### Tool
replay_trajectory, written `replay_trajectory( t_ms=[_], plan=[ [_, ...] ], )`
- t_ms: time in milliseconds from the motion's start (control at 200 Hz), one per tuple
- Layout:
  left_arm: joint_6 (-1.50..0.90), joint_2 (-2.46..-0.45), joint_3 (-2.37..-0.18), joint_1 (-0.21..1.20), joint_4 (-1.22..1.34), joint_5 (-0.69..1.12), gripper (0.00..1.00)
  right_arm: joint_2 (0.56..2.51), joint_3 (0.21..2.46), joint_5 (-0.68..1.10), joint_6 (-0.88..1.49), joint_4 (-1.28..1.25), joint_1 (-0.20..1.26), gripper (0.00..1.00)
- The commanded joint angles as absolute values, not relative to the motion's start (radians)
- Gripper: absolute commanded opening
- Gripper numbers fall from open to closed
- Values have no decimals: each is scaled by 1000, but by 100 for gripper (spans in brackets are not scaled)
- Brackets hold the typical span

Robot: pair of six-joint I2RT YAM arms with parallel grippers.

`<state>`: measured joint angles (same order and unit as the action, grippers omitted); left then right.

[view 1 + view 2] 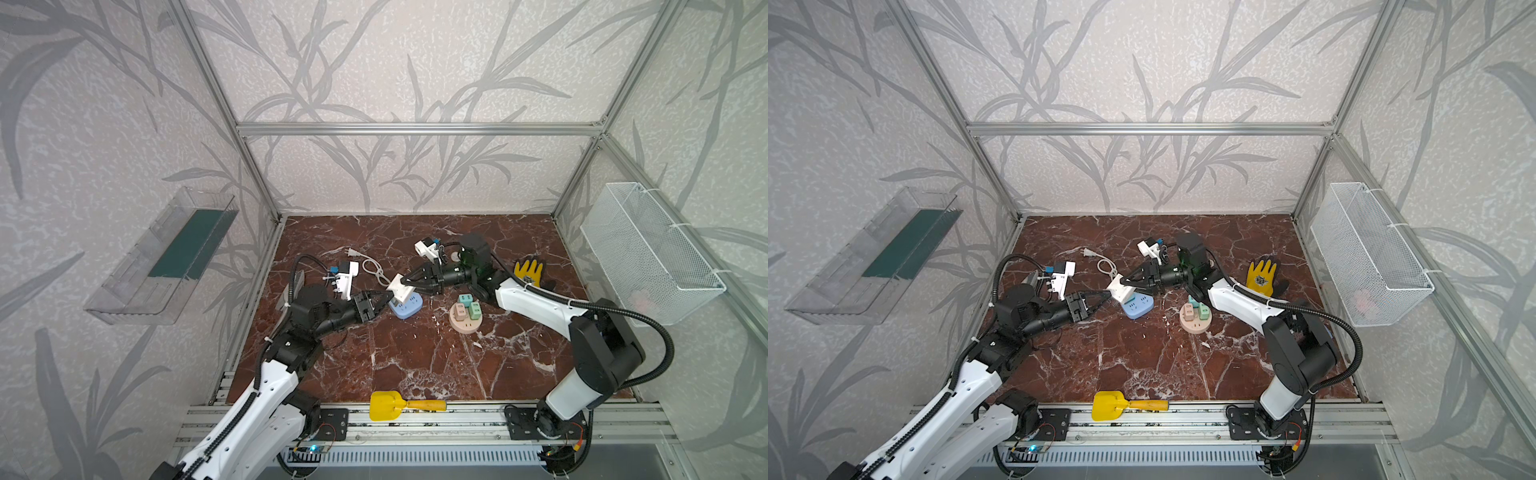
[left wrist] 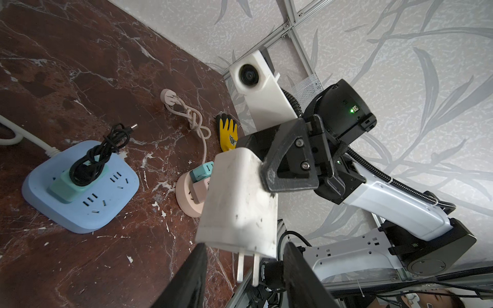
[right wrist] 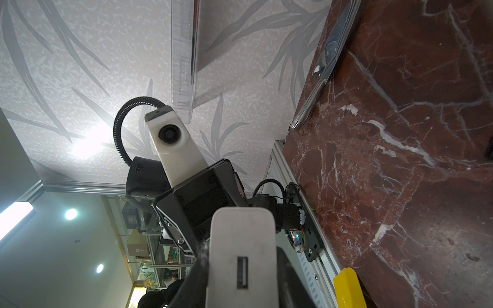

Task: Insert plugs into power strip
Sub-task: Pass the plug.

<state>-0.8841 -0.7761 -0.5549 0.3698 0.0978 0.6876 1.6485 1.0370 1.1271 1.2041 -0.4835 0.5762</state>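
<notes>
As right end effector (image 1: 405, 284) clamps charger (image 2: 240, 197), left wrist shows left end effector (image 2: 245, 248) apart.

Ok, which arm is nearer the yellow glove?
Right. The right arm passes just beside the glove; the left arm sits to the left of the blue power strip.
</notes>
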Motion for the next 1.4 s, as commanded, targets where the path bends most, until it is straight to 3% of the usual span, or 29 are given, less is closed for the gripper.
replay_trajectory(
  t_ms=[0, 135, 655, 835, 945, 1095, 1140, 1245, 1395],
  plan=[
    [-924, -797, -548, 362, 217, 733, 48, 1661, 1011, 1169, 1356, -763, 575, 0],
    [-934, -823, -547, 360, 244, 742, 49, 1701, 990, 1167, 1486, -962, 574, 0],
    [-971, -860, -516, 359, 318, 739, 47, 1743, 968, 1172, 1527, -1041, 588, 0],
    [-1010, -882, -504, 359, 398, 748, 38, 1751, 969, 1170, 1506, -1024, 605, 0],
    [-1026, -888, -496, 359, 431, 757, 21, 1762, 974, 1167, 1487, -1000, 613, 0],
    [-1030, -883, -479, 359, 445, 759, 7, 1777, 985, 1160, 1452, -958, 618, 0],
    [-1035, -883, -473, 359, 461, 768, 8, 1786, 989, 1155, 1450, -954, 621, 0],
    [-1050, -882, -461, 359, 488, 778, 23, 1809, 1011, 1152, 1463, -969, 635, 0],
    [-1049, -878, -459, 359, 487, 781, 25, 1867, 1047, 1148, 1543, -1071, 659, 0]
  ],
)
